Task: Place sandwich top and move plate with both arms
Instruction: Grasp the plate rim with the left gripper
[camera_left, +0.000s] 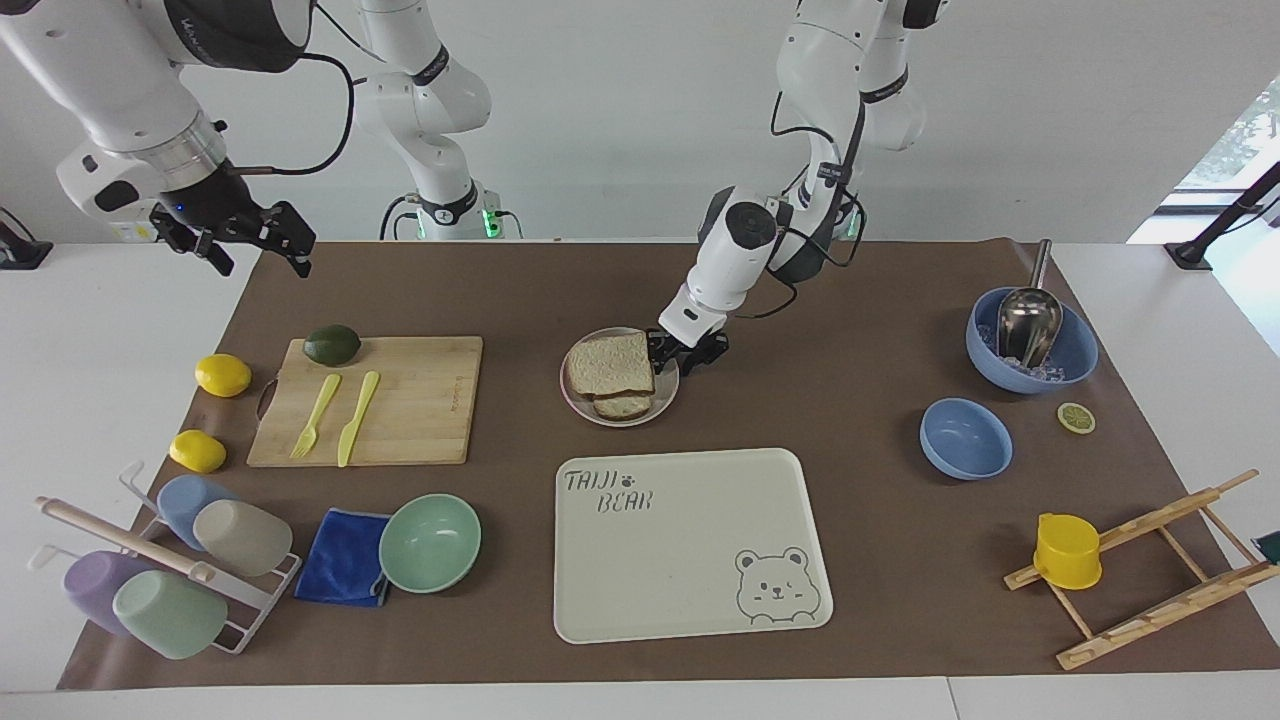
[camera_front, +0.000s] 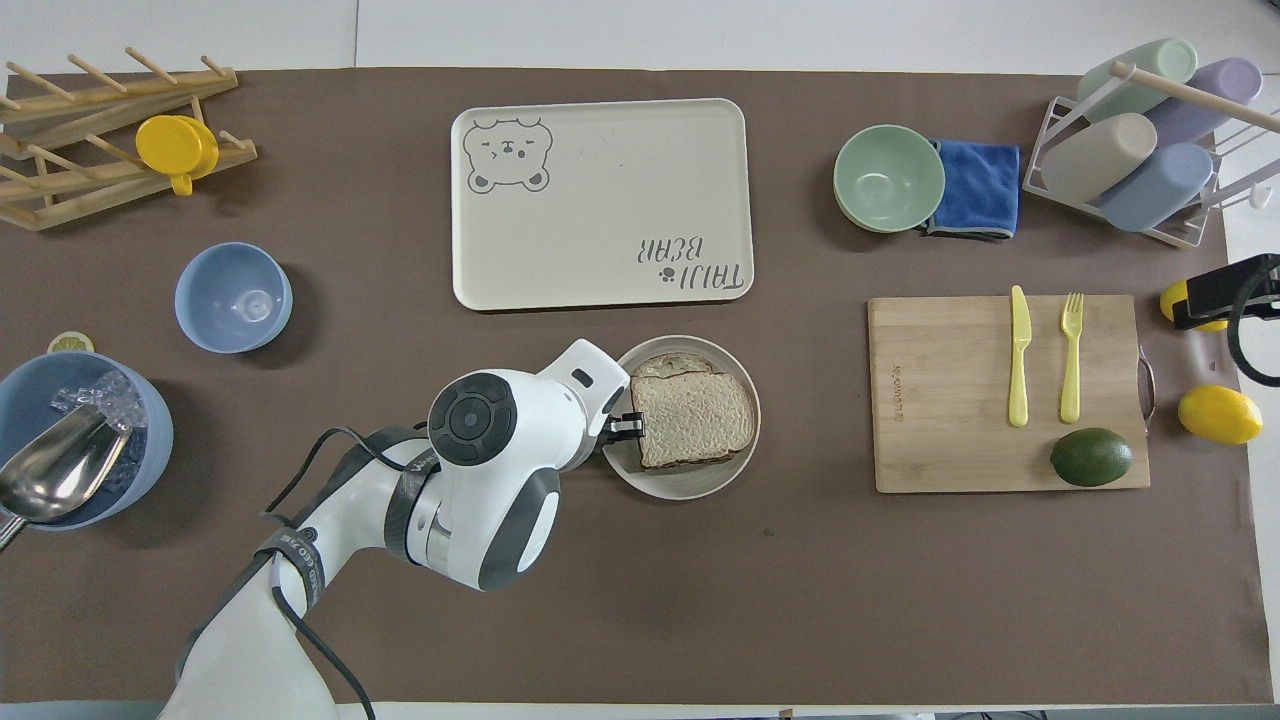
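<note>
The sandwich top (camera_left: 610, 364) (camera_front: 695, 420), a square speckled bread slice, lies flat on another slice on the round beige plate (camera_left: 668, 400) (camera_front: 690, 488) near the table's middle. My left gripper (camera_left: 685, 352) (camera_front: 625, 425) is low at the plate's edge that faces the left arm's end. Its fingers are still closing on the rim, beside the bread. My right gripper (camera_left: 250, 238) (camera_front: 1225, 292) hangs open and holds nothing, high over the mat's corner at the right arm's end, where that arm waits.
A cream bear tray (camera_left: 690, 540) lies just farther from the robots than the plate. Toward the right arm's end lies a cutting board (camera_left: 370, 400) with avocado, fork and knife, plus lemons, a green bowl and a cup rack. Two blue bowls (camera_left: 965, 437) stand toward the left arm's end.
</note>
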